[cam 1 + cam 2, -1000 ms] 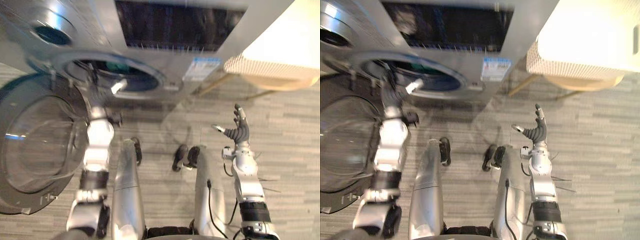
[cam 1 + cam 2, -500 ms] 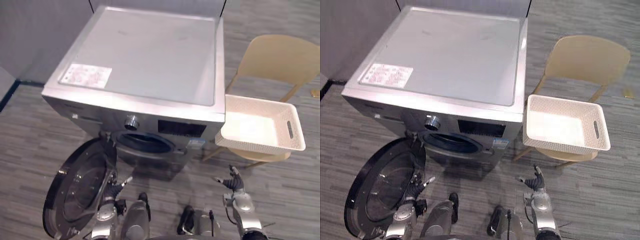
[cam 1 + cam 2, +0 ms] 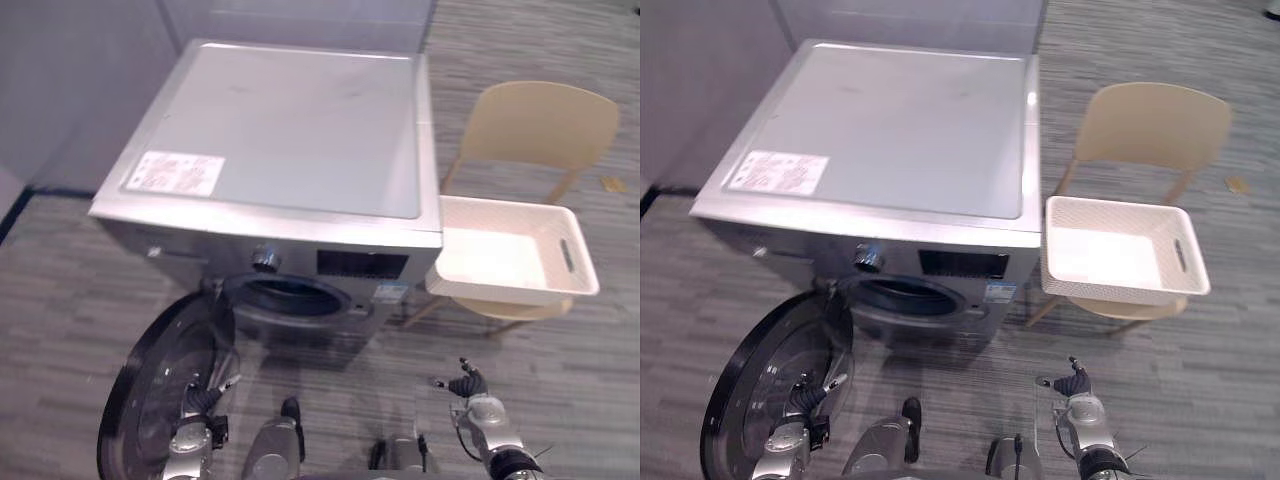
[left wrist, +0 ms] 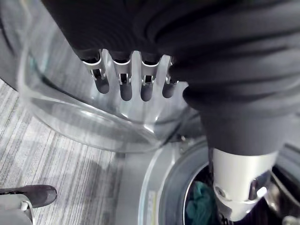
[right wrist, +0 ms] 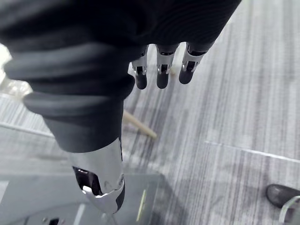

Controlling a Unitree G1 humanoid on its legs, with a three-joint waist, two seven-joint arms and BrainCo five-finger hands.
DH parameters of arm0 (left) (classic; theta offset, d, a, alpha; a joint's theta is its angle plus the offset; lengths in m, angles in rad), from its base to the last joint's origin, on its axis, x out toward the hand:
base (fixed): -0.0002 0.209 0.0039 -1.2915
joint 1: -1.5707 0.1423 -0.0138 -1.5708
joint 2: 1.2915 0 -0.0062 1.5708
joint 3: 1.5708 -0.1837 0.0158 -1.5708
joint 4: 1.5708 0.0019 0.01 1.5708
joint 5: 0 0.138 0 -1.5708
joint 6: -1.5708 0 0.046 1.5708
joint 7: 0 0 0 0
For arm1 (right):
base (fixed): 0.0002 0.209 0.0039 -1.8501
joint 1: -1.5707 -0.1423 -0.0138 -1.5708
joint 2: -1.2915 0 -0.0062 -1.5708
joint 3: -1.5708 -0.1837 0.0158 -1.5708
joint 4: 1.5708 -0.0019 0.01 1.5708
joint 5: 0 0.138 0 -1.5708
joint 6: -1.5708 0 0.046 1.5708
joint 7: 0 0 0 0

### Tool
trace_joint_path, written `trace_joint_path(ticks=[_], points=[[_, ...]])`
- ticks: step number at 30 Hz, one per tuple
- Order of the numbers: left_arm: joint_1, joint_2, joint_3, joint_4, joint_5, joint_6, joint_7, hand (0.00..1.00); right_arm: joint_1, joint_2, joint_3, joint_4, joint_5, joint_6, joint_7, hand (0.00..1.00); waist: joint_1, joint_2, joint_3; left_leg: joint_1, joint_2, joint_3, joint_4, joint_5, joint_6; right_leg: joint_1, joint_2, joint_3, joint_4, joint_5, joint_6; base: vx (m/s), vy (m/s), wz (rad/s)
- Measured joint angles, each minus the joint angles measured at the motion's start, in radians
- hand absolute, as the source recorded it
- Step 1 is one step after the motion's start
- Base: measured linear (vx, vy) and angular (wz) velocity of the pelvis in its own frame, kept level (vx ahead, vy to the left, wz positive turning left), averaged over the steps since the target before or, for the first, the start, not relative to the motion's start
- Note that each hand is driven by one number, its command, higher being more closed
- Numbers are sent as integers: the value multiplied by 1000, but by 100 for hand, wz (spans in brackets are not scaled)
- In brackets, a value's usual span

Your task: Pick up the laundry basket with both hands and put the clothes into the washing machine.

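The white laundry basket rests empty on a beige chair to the right of the silver washing machine. The machine's round door hangs open at the lower left, and its drum opening is dark. A teal cloth lies inside the drum. My left hand is open, fingers straight, just in front of the door's glass bowl. My right hand is open and holds nothing, low over the floor in front of the chair, well short of the basket.
Grey striped carpet floor surrounds the machine. A chair leg slants across the floor past my right fingers. A grey wall stands behind and left of the machine.
The whole picture has shifted: the camera rose from a close look at the machine's front to a view from above. Both hands stay open and low.
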Motion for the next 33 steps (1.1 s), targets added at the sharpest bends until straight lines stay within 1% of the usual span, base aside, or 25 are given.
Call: trace_joint_path(ticks=[1,2,3,4,6,7,8,9,10,11,12,13,14,15,18,19,21,22,24,26,27,29,31,32,33], points=[[4,-11,-23,-16,0,-1,0,0,1,-4,0,-3,6,-2,0,0,1,22,10,-3,2,-26,-46,50,-17,-9,12,-28,7,12,-19,-281,-90,72],[7,-14,-30,-19,0,-1,0,0,3,-2,1,-2,9,-1,0,0,1,28,13,3,7,-35,-73,78,-24,-8,18,-47,6,18,-28,-315,-134,71],[18,-14,-38,-28,-1,-1,-1,0,18,8,0,-9,9,-2,0,0,-5,28,12,34,12,-41,-171,130,-54,-8,18,-85,-4,30,-47,-287,-114,75],[36,-17,-47,-47,1,0,-5,0,31,12,-10,-29,9,-2,0,0,-22,17,16,41,12,-16,-173,134,-51,-15,1,-118,-6,29,-71,-328,-120,75],[57,-16,-58,-84,1,2,-7,0,50,22,-11,-37,9,-1,-1,0,-26,-14,13,25,-1,11,-53,95,-17,-35,-33,-125,-8,44,-75,-149,-31,44],[71,-16,-61,-131,1,2,-7,0,77,24,-11,-50,9,0,0,0,-27,-27,18,20,11,13,88,17,-13,-45,-52,-126,-25,67,-73,-128,3,19],[75,-16,-63,-147,2,2,-7,0,94,23,-15,-50,9,0,0,0,-26,-21,14,29,29,10,147,-29,-20,-44,-52,-128,-40,86,-67,-165,78,13],[74,-16,-63,-152,2,2,-7,0,102,25,-18,-50,9,1,0,0,-27,-17,12,37,39,8,169,-54,-23,-45,-53,-128,-48,96,-63,-108,167,3],[69,-16,-64,-166,2,2,-7,0,113,25,-26,-42,8,3,0,0,-37,0,2,81,62,9,180,-104,-33,-44,-53,-135,-72,129,-40,-90,201,6],[69,-17,-65,-186,2,2,-7,0,114,25,-35,-40,8,5,0,0,-51,11,-5,105,61,11,135,-121,-38,-39,-49,-141,-97,151,-26,-64,222,8],[66,-16,-67,-217,2,4,-7,0,117,28,-53,-40,9,5,0,0,-54,19,-12,134,56,13,59,-126,-38,-29,-44,-143,-138,182,-15,-41,176,13],[61,-14,-70,-245,2,5,-7,0,123,28,-62,-40,9,5,0,0,-57,20,-18,148,48,10,8,-125,-39,-18,-37,-151,-173,206,-5,-42,191,31],[42,-5,-91,-313,1,5,-6,0,134,30,-88,-38,9,5,0,0,-67,20,-25,164,30,4,-67,-117,-29,2,-40,-177,-236,247,8,-46,199,59],[19,15,-111,-374,1,4,-7,0,141,35,-103,-20,10,6,0,0,-75,8,-28,166,2,-17,-100,-87,-17,25,-58,-199,-284,279,13,-54,195,64],[-27,50,-91,-506,-13,-29,2,0,146,45,-125,-13,31,3,1,0,-76,5,-35,205,-40,-30,-131,-65,4,86,-85,-218,-339,315,33,-56,165,32],[-30,59,-85,-527,-15,-37,8,0,149,46,-125,-13,32,1,2,0,-77,6,-43,208,-43,-30,-138,-62,6,90,-88,-219,-344,319,37,-60,97,4],[-54,81,-21,-563,-22,-67,46,0,146,46,-127,-11,34,-2,2,0,-77,8,-56,222,-57,-27,-176,-37,8,90,-90,-216,-360,331,34,-66,52,-2],[-65,88,-7,-563,-22,-69,56,0,145,46,-127,-11,35,-2,3,0,-77,8,-56,223,-56,-26,-183,-32,7,89,-89,-216,-363,334,35,-71,8,-6],[-76,106,58,-542,-55,-77,95,0,145,46,-127,-1,38,-1,3,0,-77,5,-56,224,-51,-26,-209,-16,3,80,-79,-213,-378,345,22,-68,-32,-9],[-89,126,94,-486,-71,-77,121,0,143,46,-123,9,40,-1,4,0,-76,-2,-56,228,-44,-20,-224,-12,-2,78,-70,-210,-392,356,23,-42,-47,-13],[-98,150,122,-430,-83,-75,134,0,137,47,-117,19,42,0,5,0,-77,-9,-56,224,-39,-18,-231,-8,-7,71,-64,-208,-397,361,19,-39,-54,-13],[-131,190,149,-344,-101,-65,151,0,135,47,-117,19,50,1,5,0,-76,-26,-51,199,-30,-15,-232,-3,-13,43,-54,-202,-397,369,12,-33,-37,-11],[-189,264,158,-237,-123,-52,148,0,117,52,-114,19,51,5,4,0,-75,-63,-33,150,-16,-10,-232,12,-20,-7,-37,-187,-408,388,-2,-40,-37,-14],[-207,284,158,-205,-127,-50,147,0,108,53,-113,19,51,6,4,0,-74,-74,-26,141,-13,-8,-233,16,-22,-15,-33,-185,-417,394,-3,-44,-44,-16],[-244,320,158,-139,-131,-40,146,0,92,54,-105,18,52,8,3,0,-75,-92,-16,121,-8,-4,-234,23,-25,-31,-24,-181,-430,409,-11,-29,-45,-17]])
